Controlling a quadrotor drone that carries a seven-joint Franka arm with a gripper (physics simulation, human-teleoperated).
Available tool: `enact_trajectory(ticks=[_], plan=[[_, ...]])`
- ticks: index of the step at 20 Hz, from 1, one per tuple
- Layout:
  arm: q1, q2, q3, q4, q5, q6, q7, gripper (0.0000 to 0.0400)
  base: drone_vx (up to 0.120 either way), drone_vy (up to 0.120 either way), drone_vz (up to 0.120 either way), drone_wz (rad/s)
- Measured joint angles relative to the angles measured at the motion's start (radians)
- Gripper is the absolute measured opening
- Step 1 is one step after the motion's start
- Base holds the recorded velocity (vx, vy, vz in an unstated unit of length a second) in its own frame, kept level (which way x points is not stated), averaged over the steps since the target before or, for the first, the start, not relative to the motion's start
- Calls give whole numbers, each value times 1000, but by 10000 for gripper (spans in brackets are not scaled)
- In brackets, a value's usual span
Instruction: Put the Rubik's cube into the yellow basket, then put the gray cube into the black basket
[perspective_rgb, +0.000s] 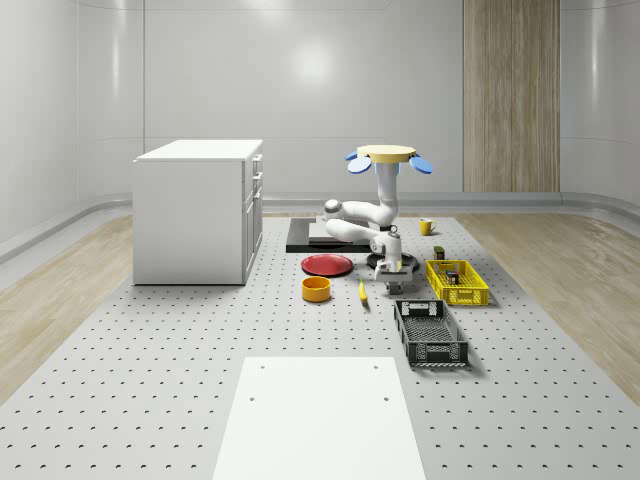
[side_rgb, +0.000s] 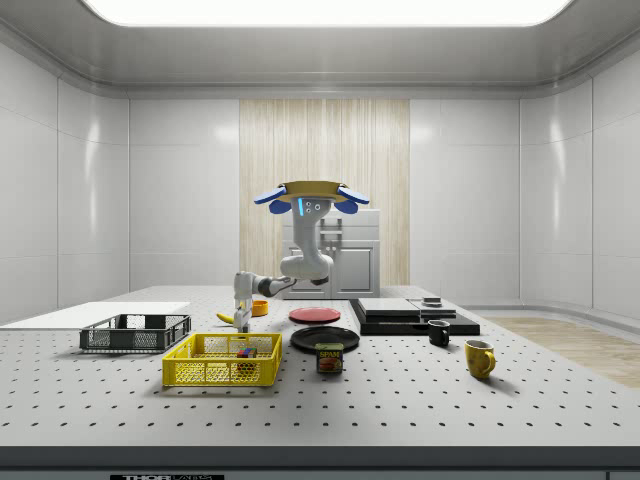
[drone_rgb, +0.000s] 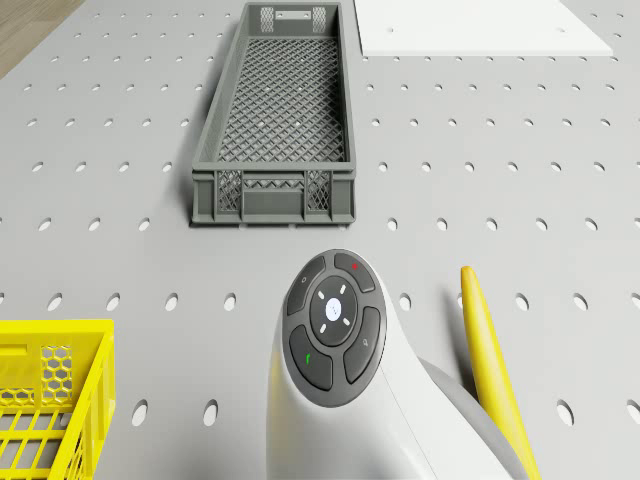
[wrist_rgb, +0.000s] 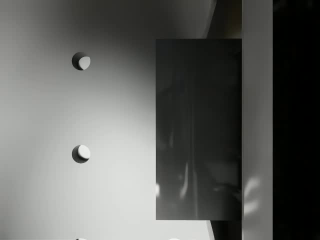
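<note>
The drone (perspective_rgb: 389, 155) hovers high over the middle of the table, its white arm bent down toward the surface. My gripper (perspective_rgb: 391, 276) hangs low over the table, between the banana (perspective_rgb: 362, 293) and the yellow basket (perspective_rgb: 457, 283). In the wrist view a dark gray block face, apparently the gray cube (wrist_rgb: 198, 130), sits very close on the perforated table. The Rubik's cube (side_rgb: 245, 352) lies inside the yellow basket (side_rgb: 222, 361). Beyond it, at the side view's left, stands the black basket (side_rgb: 135, 333), which holds nothing. Seen from the side, the gripper (side_rgb: 241, 317) is just behind the yellow basket.
A red plate (perspective_rgb: 327, 264), an orange bowl (perspective_rgb: 316, 289) and a black plate (side_rgb: 325, 338) lie near the arm. A can (side_rgb: 329, 357), a black mug (side_rgb: 438, 332) and a yellow mug (side_rgb: 480, 357) stand at the side view's right. A white cabinet (perspective_rgb: 198, 210) stands at the whole-scene view's left.
</note>
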Motion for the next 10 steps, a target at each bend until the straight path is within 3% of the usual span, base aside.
enact_trajectory(ticks=[10], plan=[[6,8,9,-4,6,-12,-3,251,0,0,0,0]])
